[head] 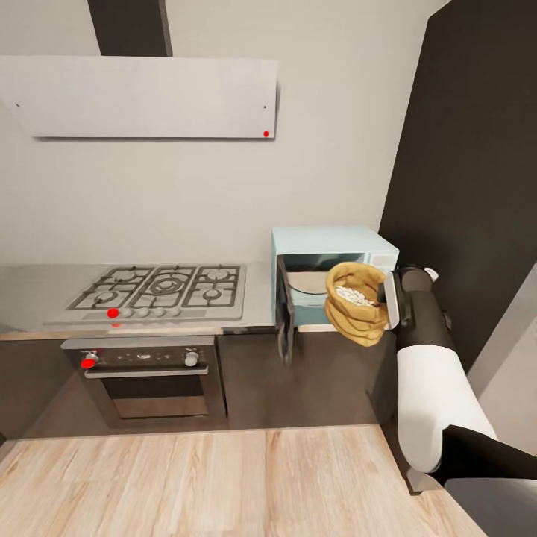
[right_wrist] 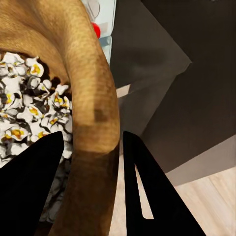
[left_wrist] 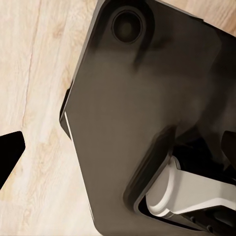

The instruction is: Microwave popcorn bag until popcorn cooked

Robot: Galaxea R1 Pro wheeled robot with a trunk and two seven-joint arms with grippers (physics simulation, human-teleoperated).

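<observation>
Right end effector (right_wrist: 91, 196) is gripping the rim of the popcorn bag (head: 356, 304), one finger inside and one outside, holding it in the air just in front of the open microwave (head: 335, 274). White popped popcorn (right_wrist: 29, 113) is filling the bag's mouth. The microwave is sitting on the grey counter (head: 30, 298) beside the gas hob (head: 160, 291), its door (head: 285, 317) swinging outward. Left end effector: one dark fingertip (left_wrist: 9, 152) is showing over the wooden floor (left_wrist: 34, 64); its state cannot be told.

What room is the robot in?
A kitchen, most likely. There is a gas hob set in the countertop, a built-in oven under it, and a small microwave with its door open.
</observation>
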